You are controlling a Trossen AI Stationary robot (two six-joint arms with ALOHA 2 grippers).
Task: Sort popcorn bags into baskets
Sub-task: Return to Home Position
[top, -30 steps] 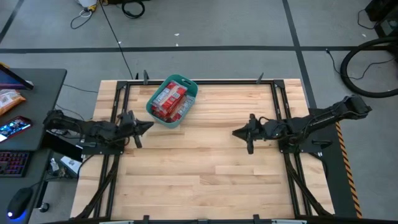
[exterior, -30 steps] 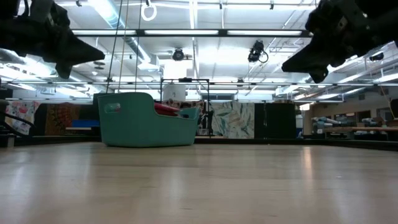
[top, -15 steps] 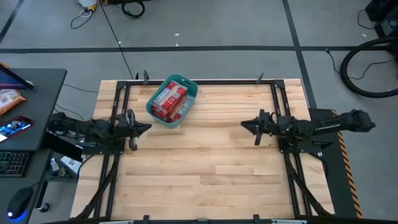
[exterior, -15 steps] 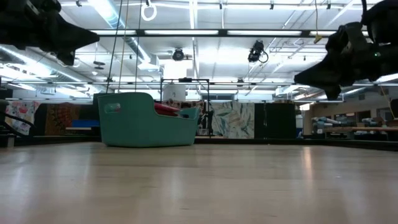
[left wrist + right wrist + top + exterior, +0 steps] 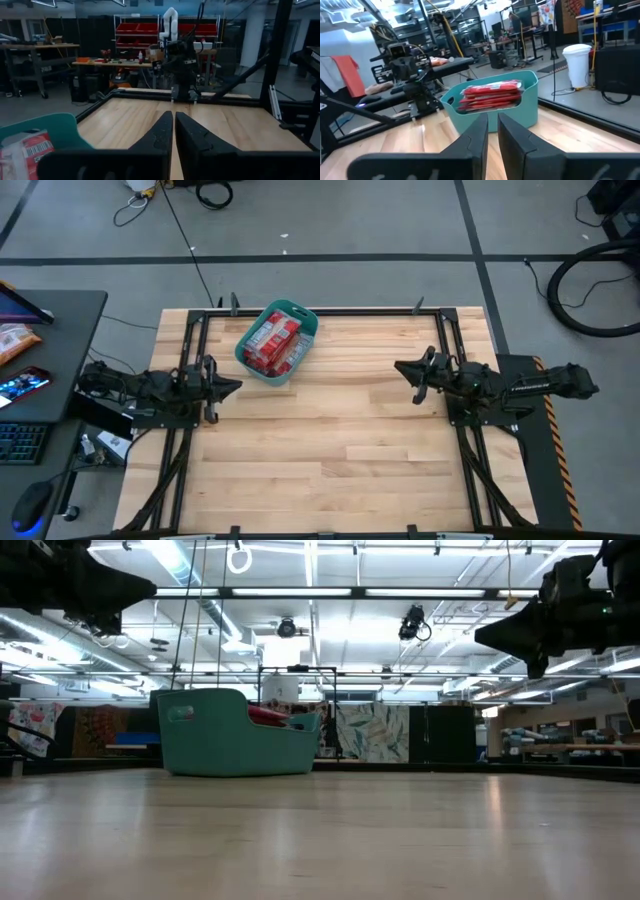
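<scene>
The teal-green tub [image 5: 276, 341] stands near the table's far edge, left of the middle, and holds several red popcorn bags [image 5: 272, 343] stacked flat. The tub [image 5: 495, 107] with the bags [image 5: 492, 96] also shows in the right wrist view, and in the low view only a red bag [image 5: 265, 715] shows above the tub [image 5: 232, 732] wall. My left gripper [image 5: 238, 385] is shut and empty, raised over the table's left side, near the tub. My right gripper [image 5: 399, 367] is shut and empty, raised over the right side. Both point toward the middle.
Black frame rails [image 5: 190, 360] run along the table's left, right and far sides. Bare wooden tabletop [image 5: 330, 440] lies between the arms and toward the near edge. A desk with a phone and keyboard [image 5: 25, 390] stands left of the table.
Both arms have drawn back toward their own sides: my right gripper has moved toward the table's right and far edges, and has risen in the low view. My left gripper has pulled a little toward the left edge. The tub and bags have stayed put.
</scene>
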